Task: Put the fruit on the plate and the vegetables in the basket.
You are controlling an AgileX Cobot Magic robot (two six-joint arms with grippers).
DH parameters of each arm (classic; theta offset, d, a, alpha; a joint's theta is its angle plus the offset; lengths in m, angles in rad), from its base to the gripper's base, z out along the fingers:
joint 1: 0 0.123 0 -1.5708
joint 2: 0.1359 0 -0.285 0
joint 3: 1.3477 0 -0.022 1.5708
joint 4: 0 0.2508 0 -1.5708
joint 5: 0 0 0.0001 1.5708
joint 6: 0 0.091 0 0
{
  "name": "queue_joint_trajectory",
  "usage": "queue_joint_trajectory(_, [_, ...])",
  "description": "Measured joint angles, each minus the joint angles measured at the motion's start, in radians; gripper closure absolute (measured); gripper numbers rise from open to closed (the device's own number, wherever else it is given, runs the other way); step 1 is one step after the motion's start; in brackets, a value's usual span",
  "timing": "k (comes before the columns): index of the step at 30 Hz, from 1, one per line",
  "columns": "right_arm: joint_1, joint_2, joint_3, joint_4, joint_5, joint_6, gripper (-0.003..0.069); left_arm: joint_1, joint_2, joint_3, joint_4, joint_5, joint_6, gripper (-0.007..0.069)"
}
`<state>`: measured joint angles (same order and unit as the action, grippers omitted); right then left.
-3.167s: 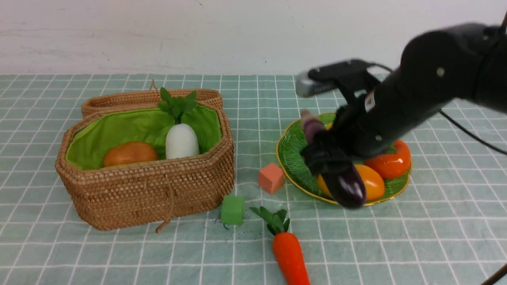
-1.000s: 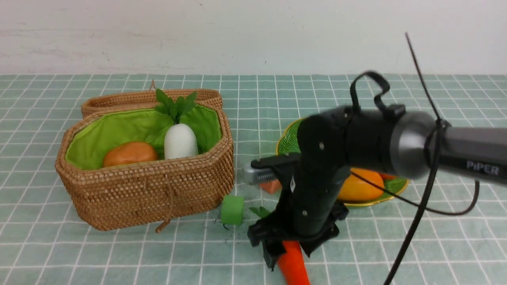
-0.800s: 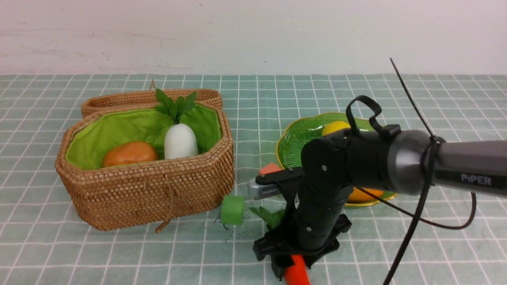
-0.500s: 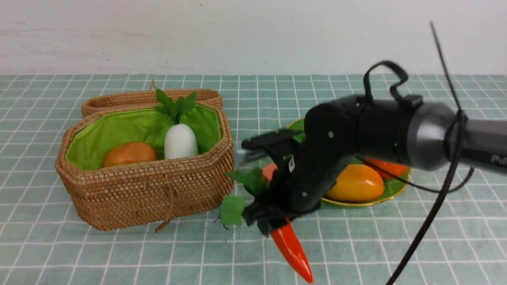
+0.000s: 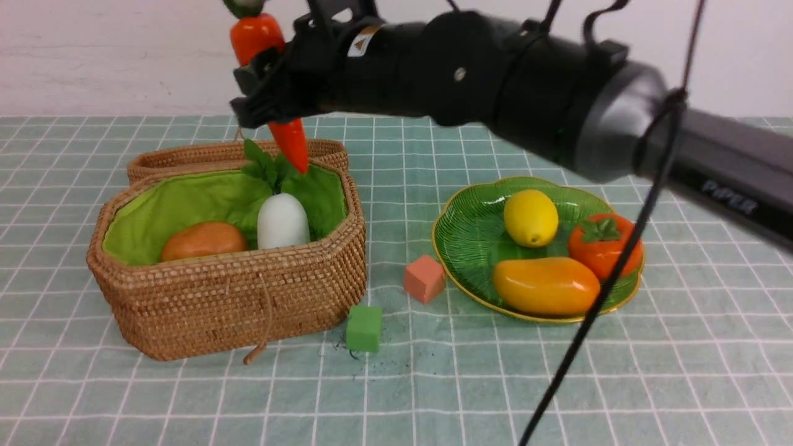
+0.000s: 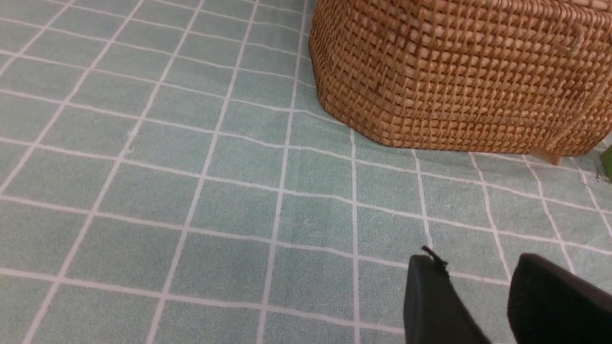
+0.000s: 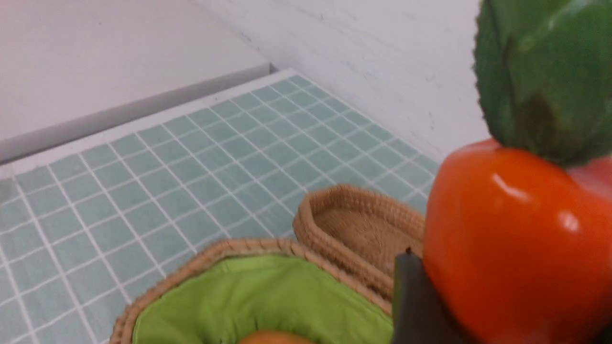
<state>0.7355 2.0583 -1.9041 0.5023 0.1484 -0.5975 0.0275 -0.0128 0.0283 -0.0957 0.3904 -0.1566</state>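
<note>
Since half a second ago my right arm (image 5: 495, 74) has swung up and to the left, carrying the carrot (image 5: 272, 80) from low beside the plate to high above the basket (image 5: 229, 297). Three seconds back the eggplant was in that gripper over the plate; I cannot see it anywhere now.

Largest first: the basket sits on the left of the desk (image 5: 619, 384), open, green lining showing, its lid (image 5: 186, 158) behind it. Inside lie the potato (image 5: 203, 240) and the white radish (image 5: 284, 220), its leaves up against the back wall. To the right, well apart from the basket, the plate (image 5: 464, 229) holds the lemon (image 5: 530, 217), the mango (image 5: 545, 286) and the persimmon (image 5: 604, 244).

My right gripper (image 5: 269, 90) is pinching the carrot near its thick end. The carrot hangs nearly upright, leafy top up and out of frame, pointed tip down, the tip above the basket's rear right part, just over the radish leaves. So the drop runs straight down along the carrot's long axis, and I judge it should shift a little toward the free lining between potato and radish.

My left gripper (image 6: 471, 310) hovers low over bare cloth near the basket's left end, jaws slightly parted on nothing. The right arm is clearly the one placed for this.
</note>
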Motion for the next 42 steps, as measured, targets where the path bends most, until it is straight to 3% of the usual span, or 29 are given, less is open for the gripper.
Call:
queue_joint_trajectory(5, [0.042,0.098,0.0,0.09,-0.08,-0.098,0.0321,0.0,0.0,0.0,0.0,0.0,0.0,0.0386])
queue_joint_trajectory(11, [0.042,0.147,0.0,0.103,-0.114,-0.108,0.0306,0.0,0.0,0.0,0.0,0.0,0.0,0.0386])
queue_joint_trajectory(13, [0.042,0.147,0.0,0.103,-0.114,-0.108,0.0267,0.0,0.0,0.0,0.0,0.0,0.0,0.0386])
queue_joint_trajectory(16, [0.042,0.142,0.0,0.108,-0.106,-0.108,0.0095,0.0,0.0,0.0,0.0,0.0,0.0,0.0386])
queue_joint_trajectory(18, [0.039,0.131,0.0,0.105,-0.06,-0.108,0.0015,0.0,0.0,0.0,0.0,0.0,0.0,0.0386])
queue_joint_trajectory(20, [0.029,0.101,0.0,0.07,0.042,-0.11,-0.0015,0.0,0.0,0.0,0.0,0.0,0.0,0.0386])
queue_joint_trajectory(24, [0.008,0.031,0.0,-0.023,0.3,-0.11,-0.0001,0.0,0.0,0.0,0.0,0.0,0.0,0.0386])
queue_joint_trajectory(27, [-0.017,-0.054,0.0,-0.121,0.571,-0.096,0.0071,0.0,0.0,0.0,0.0,0.0,0.0,0.0386])
queue_joint_trajectory(31, [-0.09,-0.192,0.0,-0.357,0.953,0.174,0.0326,0.0,0.0,0.0,0.0,0.0,0.0,0.0386])
queue_joint_trajectory(33, [-0.139,-0.249,0.0,-0.44,1.054,0.293,0.0474,0.0,0.0,0.0,0.0,0.0,0.0,0.0386])
queue_joint_trajectory(36, [-0.202,-0.351,0.042,-0.491,1.082,0.389,0.0636,0.0,0.0,0.0,0.0,0.0,0.0,0.0386])
queue_joint_trajectory(38, [-0.223,-0.404,0.086,-0.495,1.084,0.412,0.0663,0.0,0.0,0.0,0.0,0.0,0.0,0.0386])
queue_joint_trajectory(42, [-0.265,-0.624,0.374,-0.488,1.019,0.472,0.0675,0.0,0.0,0.0,0.0,0.0,0.0,0.0386])
